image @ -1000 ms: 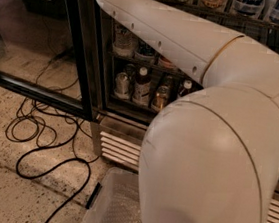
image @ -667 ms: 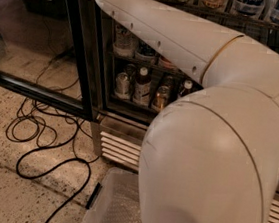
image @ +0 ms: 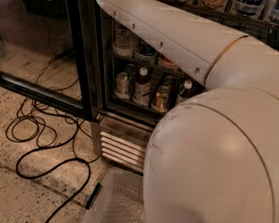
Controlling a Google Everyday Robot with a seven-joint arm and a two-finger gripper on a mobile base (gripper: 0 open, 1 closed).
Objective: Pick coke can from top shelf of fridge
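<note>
Steel fridge (image: 120, 149) stocked with bottles (image: 141, 86); claw unseen.

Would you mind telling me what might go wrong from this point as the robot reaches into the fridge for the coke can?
The pincer is out of view, past the picture's top edge, and the arm hides much of the fridge, so the grasp may go unchecked. The arm crosses close in front of the bottles inside and could knock them. Loose cables lie on the floor by the open glass door; they might snag if the robot shifts.
</note>
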